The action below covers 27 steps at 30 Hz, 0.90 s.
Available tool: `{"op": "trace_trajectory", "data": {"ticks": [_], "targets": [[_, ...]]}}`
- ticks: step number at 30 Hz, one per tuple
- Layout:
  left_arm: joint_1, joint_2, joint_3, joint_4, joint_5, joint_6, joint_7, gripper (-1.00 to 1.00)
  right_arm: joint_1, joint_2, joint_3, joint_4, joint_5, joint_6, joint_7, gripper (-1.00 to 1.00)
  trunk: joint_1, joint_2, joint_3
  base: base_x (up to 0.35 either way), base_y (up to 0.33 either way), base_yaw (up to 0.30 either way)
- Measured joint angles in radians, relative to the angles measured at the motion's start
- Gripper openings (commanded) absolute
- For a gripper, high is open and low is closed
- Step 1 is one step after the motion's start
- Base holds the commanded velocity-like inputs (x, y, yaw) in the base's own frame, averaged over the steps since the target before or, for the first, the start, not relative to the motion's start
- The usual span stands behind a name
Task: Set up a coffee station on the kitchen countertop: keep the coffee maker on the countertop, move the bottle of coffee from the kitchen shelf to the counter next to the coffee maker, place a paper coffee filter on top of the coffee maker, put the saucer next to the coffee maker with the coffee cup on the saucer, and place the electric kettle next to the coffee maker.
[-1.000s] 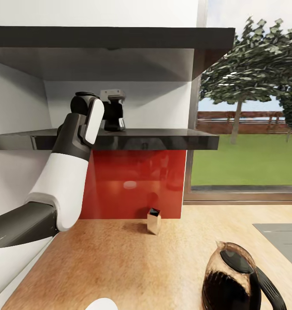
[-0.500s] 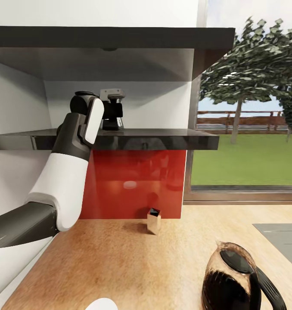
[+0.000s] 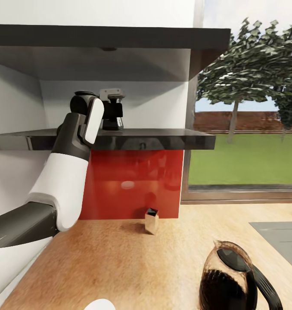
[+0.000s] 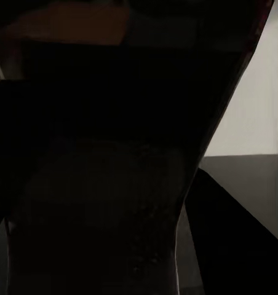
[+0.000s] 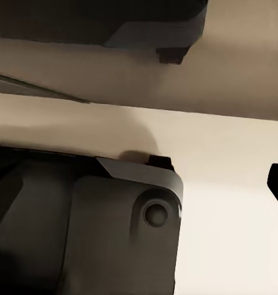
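The left arm (image 3: 68, 172) reaches up from the 8 o'clock corner to the dark shelf (image 3: 163, 140), its claw (image 3: 112, 113) set on the shelf around a dark object that fills the left wrist view; the claw looks clenched on it, though the object itself is too dark to name for certain and I cannot tell if it is the coffee bottle. Below the shelf a red backsplash (image 3: 133, 181) meets the beige worktop (image 3: 120, 267). A small tan carton (image 3: 152, 221) with a dark top stands on the worktop near the backsplash, about centre. At 5 o'clock, the glass electric kettle with its black lid and handle stands on the worktop. A grey surface (image 3: 281, 241) sits at 4 o'clock, and a window at 3 o'clock looks on lawn and trees. The right wrist view gives dark robot casing (image 5: 114, 227) against pale surface; whether the right claw is released or clenched I cannot tell.
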Motion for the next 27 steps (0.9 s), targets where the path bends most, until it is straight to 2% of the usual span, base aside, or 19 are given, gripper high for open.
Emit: {"op": "trace_trajectory", "data": {"ticks": [27], "targets": [[0.0,0.0,-0.004,-0.006,0.002,0.0,-0.001,-1.0,-0.094,0.0,0.011,0.0,0.0,0.0,0.0,1.0,0.0,0.0,0.0,0.0,0.0,-0.265]]}}
